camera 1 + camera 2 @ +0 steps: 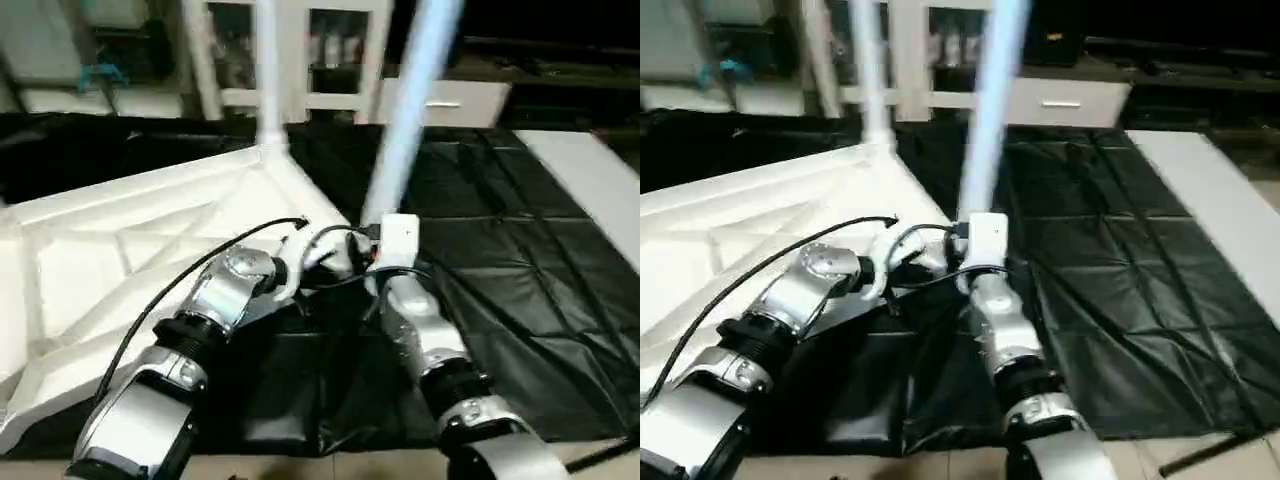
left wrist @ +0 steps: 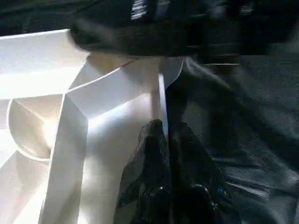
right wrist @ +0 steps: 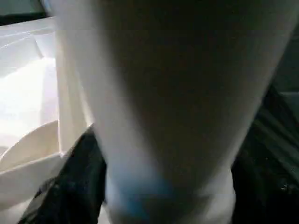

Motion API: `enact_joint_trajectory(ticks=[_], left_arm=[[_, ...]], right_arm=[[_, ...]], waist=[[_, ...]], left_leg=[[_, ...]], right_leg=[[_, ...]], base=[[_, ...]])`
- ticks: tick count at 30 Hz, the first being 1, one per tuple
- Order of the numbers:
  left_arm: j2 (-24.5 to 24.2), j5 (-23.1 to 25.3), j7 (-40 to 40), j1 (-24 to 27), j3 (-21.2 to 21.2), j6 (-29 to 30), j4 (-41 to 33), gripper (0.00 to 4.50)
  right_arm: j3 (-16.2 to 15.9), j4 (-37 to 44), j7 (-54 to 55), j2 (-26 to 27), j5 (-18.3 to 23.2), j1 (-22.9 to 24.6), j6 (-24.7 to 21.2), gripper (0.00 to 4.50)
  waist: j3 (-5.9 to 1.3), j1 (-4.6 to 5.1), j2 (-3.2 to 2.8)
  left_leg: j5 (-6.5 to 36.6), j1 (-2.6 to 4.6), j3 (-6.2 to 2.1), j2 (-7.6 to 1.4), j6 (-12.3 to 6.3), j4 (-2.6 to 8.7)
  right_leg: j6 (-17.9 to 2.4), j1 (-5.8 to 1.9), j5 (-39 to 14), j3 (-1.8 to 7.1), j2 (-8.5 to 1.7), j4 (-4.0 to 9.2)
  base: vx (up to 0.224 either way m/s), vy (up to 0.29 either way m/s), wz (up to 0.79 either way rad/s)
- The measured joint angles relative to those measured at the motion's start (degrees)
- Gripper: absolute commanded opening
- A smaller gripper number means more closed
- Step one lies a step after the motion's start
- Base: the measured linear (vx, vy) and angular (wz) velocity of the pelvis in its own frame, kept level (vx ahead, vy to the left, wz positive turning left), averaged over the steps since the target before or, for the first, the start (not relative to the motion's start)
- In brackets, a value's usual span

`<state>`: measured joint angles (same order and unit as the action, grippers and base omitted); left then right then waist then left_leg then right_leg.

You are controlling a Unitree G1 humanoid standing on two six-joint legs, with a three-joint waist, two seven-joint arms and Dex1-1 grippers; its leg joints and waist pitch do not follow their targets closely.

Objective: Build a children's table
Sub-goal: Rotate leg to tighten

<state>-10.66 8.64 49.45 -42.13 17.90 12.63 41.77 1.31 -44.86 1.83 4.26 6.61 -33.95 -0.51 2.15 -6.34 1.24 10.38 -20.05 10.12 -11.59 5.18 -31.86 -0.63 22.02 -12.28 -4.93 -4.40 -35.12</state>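
Note:
The white tabletop (image 1: 150, 230) lies upside down on a black sheet, its ribs facing up. One white leg (image 1: 270, 90) stands in the far corner socket. A second leg (image 1: 410, 100) rises from the near right corner and leans slightly to the right. My right gripper (image 1: 377, 240) is closed around its lower end, and the right wrist view shows a black finger (image 3: 77, 186) on each side of the tube. My left gripper (image 2: 166, 130) is shut on the tabletop's thin rim (image 2: 161, 100), right beside that corner.
A black sheet (image 1: 500, 260) covers the work surface. A flat white board (image 1: 590, 180) lies along its right side. White shelving (image 1: 300, 60) and a drawer front (image 1: 440, 100) stand behind. Black cables loop over my wrists.

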Motion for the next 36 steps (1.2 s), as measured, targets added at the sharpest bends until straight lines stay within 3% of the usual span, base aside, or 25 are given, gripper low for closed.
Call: enact_joint_trajectory(ticks=[5,10,14,18,24,29,36], left_arm=[[-0.5,-0.2,2.1,0.1,0.5,-0.6,-0.9,0.0],[-2.9,-1.2,7.9,1.1,1.7,-2.3,-2.2,0.0],[-5.5,-2.2,14.5,2.1,2.9,-2.9,-4.4,0.0],[-8.2,-3.4,21.0,3.7,3.7,-2.9,-7.2,0.0],[-11.4,-3.9,28.2,4.6,6.3,-1.2,-11.1,0.0],[-12.1,-3.9,29.7,5.1,6.6,-0.3,-12.5,0.0],[-12.1,-3.9,29.7,5.3,6.8,0.5,-13.5,0.0]], right_arm=[[-1.6,6.4,-8.8,-4.9,0.6,3.0,-1.7,4.06],[-4.7,15.5,-27.2,-14.7,3.2,6.1,-5.5,4.46],[-7.5,22.5,-41.9,-22.9,6.4,9.8,-8.8,4.46],[-9.0,27.6,-52.6,-28.3,9.3,13.0,-12.0,4.46],[-13.3,31.8,-64.3,-35.8,9.8,15.8,-15.7,4.46],[-15.7,33.4,-67.5,-37.3,8.9,16.2,-17.0,4.46],[-16.6,33.6,-68.7,-37.4,8.6,16.1,-17.8,4.46]], waist=[[0.09,-0.56,-0.12],[0.13,-1.4,-0.18],[0.14,-2.13,-0.2],[0.14,-2.2,-0.19],[0.13,-2.67,-0.18],[0.13,-2.68,-0.18],[0.12,-2.92,-0.17]], left_leg=[[0.0,-0.29,0.0,0.0,-0.07,-0.01],[0.0,-0.27,-0.02,-0.06,-0.08,-0.16],[0.0,-0.21,-0.02,-0.09,-0.09,-0.27],[0.1,-0.23,-0.02,-0.11,-0.12,-0.35],[0.1,-0.13,-0.02,-0.13,-0.12,-0.49],[0.0,-0.05,-0.02,-0.15,-0.1,-0.48],[0.1,-0.1,0.0,-0.15,-0.15,-0.5]], right_leg=[[0.0,0.16,0.0,-0.04,0.0,0.07],[0.0,0.12,0.0,-0.1,0.0,0.01],[0.0,0.04,0.0,-0.12,0.0,-0.02],[0.0,0.0,0.0,-0.14,-0.01,-0.03],[0.0,-0.12,0.0,-0.16,-0.02,-0.08],[0.0,-0.14,0.0,-0.16,-0.02,-0.13],[0.0,-0.14,0.0,-0.17,-0.02,-0.1]], base=[[0.0,0.0,0.0],[0.0,0.0,0.0],[0.0,0.0,0.0],[0.0,0.0,0.0],[0.0,0.0,0.0],[0.0,0.0,0.0],[0.0,0.0,0.0]])
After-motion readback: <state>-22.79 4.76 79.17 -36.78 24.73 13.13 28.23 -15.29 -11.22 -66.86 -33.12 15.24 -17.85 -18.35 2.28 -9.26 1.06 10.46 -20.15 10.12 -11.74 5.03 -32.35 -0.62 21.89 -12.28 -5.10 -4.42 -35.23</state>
